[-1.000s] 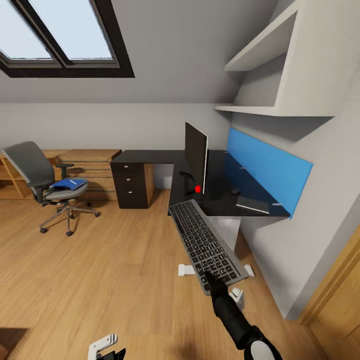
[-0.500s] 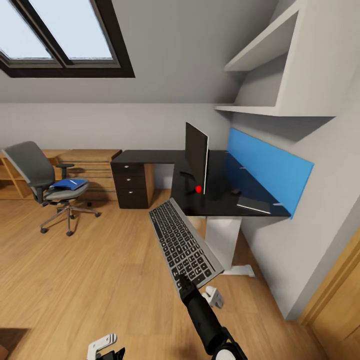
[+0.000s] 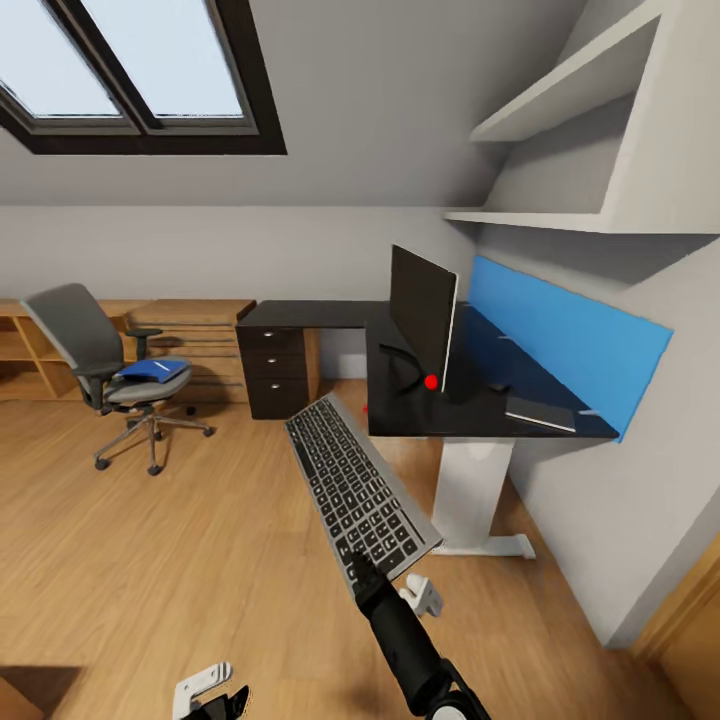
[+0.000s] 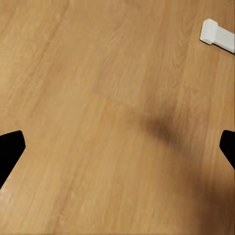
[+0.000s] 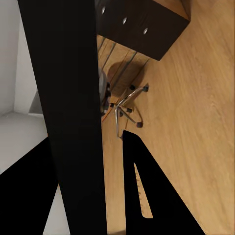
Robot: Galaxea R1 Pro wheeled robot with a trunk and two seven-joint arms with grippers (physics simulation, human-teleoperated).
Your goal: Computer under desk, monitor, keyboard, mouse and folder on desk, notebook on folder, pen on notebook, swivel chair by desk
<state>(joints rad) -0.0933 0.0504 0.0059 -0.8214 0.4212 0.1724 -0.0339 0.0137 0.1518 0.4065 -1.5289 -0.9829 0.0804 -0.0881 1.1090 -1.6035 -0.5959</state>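
Observation:
My right gripper (image 3: 360,573) is shut on the near end of the keyboard (image 3: 356,488), holding it tilted in the air over the floor, left of the desk's front corner. The black L-shaped desk (image 3: 312,314) carries the monitor (image 3: 424,314), seen nearly edge-on, with a small red light (image 3: 431,381) at its foot. A small dark lump, the mouse (image 3: 497,387), and a flat dark notebook (image 3: 541,413) lie behind the monitor. At far left, the blue folder (image 3: 155,369) rests on the swivel chair (image 3: 88,344). Low over bare floor, my left gripper (image 4: 117,149) hangs open. Computer and pen cannot be made out.
A white desk leg (image 3: 471,488) with a floor foot (image 3: 492,547) stands under the desk's near end. The drawer unit (image 3: 275,378) sits under the far wing, with a wooden dresser (image 3: 190,340) beside it. A blue wall panel (image 3: 570,340) and shelves (image 3: 570,215) line the right wall.
The right gripper has carried the keyboard left and back, away from the desk's front edge. The camera has also turned, shifting the whole room rightward in the picture.

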